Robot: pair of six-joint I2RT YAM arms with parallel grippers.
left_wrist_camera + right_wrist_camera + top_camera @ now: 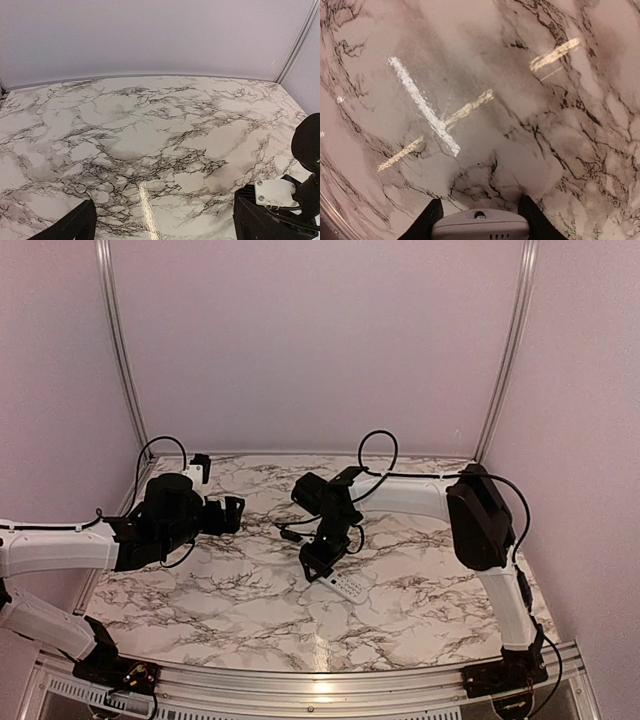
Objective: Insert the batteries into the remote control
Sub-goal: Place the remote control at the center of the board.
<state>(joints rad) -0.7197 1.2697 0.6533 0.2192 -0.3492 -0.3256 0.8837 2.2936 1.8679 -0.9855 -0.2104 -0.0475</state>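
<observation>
Right claw (322,562): reaches to the middle of the marble worktop (220,590), partly closed on the remote control (347,586). The right wrist view shows one end of the white remote control (480,226) clamped between the two dark fingers. The rest of the body extends toward the near edge. Whether it rests on the worktop cannot be told.

Left claw (232,513): over the left side of the worktop, well apart from the remote, jaws spread wide, nothing between them.

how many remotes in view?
1. The remote is right of centre of the table, one end clamped in the right gripper. None else visible; another could be hidden.
</observation>
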